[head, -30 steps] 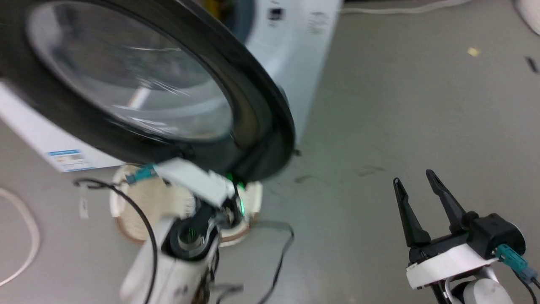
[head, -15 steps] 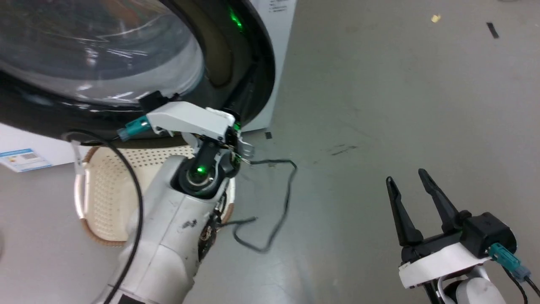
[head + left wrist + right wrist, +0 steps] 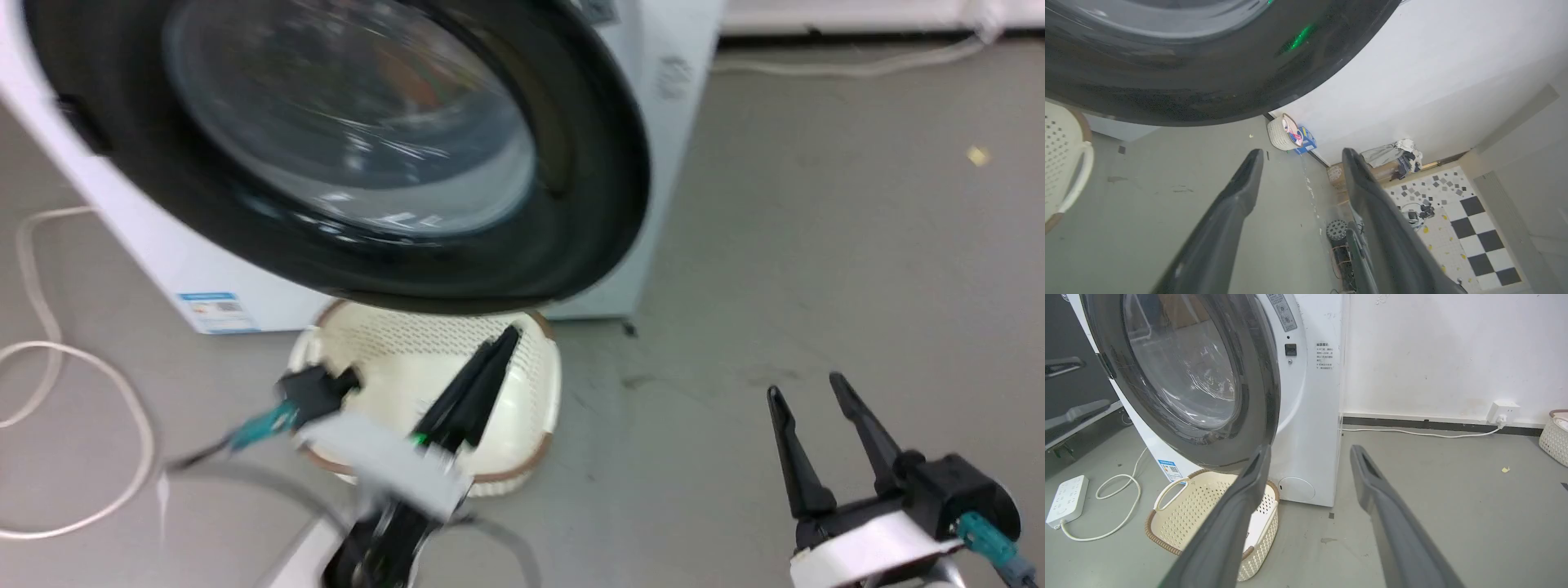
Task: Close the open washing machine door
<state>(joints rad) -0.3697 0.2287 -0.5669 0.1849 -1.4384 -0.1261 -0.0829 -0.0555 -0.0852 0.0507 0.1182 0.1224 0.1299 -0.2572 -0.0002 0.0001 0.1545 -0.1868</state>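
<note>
The washing machine door (image 3: 367, 147), black-rimmed with a bulging glass window, hangs ajar in front of the white washing machine (image 3: 669, 98). From the right wrist view the door (image 3: 1188, 375) stands angled out from the machine's front (image 3: 1310, 416). My left gripper (image 3: 502, 339) is open below the door's lower rim (image 3: 1208, 94), apart from it and holding nothing. In its own wrist view the left gripper (image 3: 1302, 154) points past the rim at floor and wall. My right gripper (image 3: 804, 385) is open over bare floor to the right, also seen as the right gripper (image 3: 1310, 449).
A cream perforated basket (image 3: 539, 359) sits on the floor under the door. A white cable (image 3: 49, 359) loops at the left, leading to a power strip (image 3: 1067, 496). A wall socket (image 3: 1504, 410) and a second basket (image 3: 1555, 437) are at the right.
The head camera has shifted. My left gripper, up against the door's lower rim before, has moved sideways and is now over the basket and apart from the door. The right gripper has kept its pose.
</note>
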